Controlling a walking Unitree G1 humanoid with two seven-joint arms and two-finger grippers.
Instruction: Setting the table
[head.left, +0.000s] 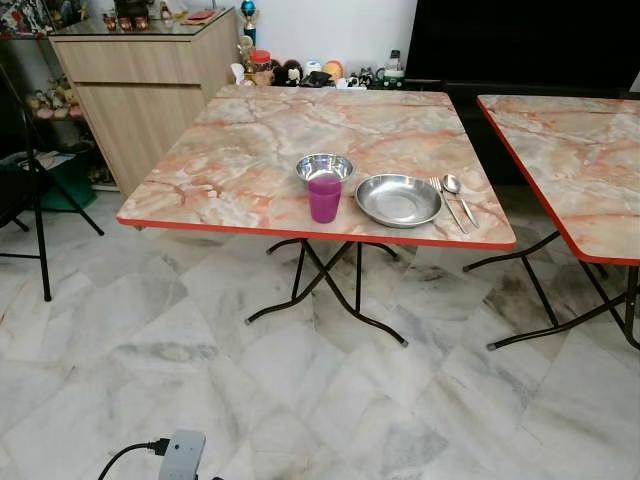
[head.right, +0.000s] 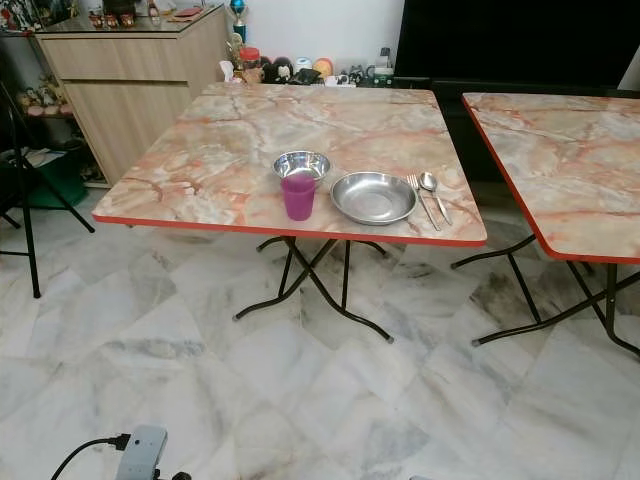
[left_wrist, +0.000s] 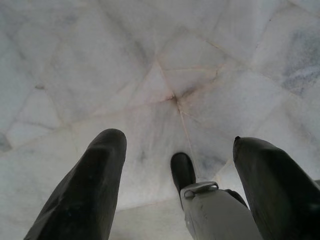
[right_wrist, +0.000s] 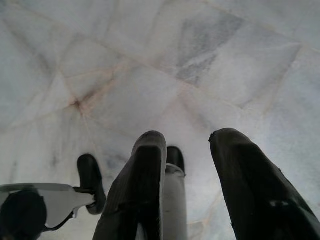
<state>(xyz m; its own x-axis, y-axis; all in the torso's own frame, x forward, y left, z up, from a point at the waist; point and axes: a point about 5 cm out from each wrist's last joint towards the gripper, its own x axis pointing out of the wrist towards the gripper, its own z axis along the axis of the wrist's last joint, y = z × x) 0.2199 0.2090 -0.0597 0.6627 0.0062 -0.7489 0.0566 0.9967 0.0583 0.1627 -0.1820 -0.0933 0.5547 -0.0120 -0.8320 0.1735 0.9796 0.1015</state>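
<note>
A folding table (head.left: 240, 170) with a marbled top and red edge stands ahead of me. Near its front edge sit a purple cup (head.left: 324, 197), a small steel bowl (head.left: 324, 166) just behind it, and a steel plate (head.left: 398, 199) to the right. A fork (head.left: 448, 201) and a spoon (head.left: 457, 193) lie side by side right of the plate. My left gripper (left_wrist: 175, 165) hangs open over the floor with nothing between its fingers. My right gripper (right_wrist: 187, 160) also hangs open and empty above the floor tiles.
A second marbled table (head.left: 570, 160) stands to the right with a narrow gap between. A wooden cabinet (head.left: 140, 80) is at the back left, a black stand (head.left: 35, 200) at the far left. Small ornaments line the back wall. Marble floor (head.left: 300, 400) lies before the table.
</note>
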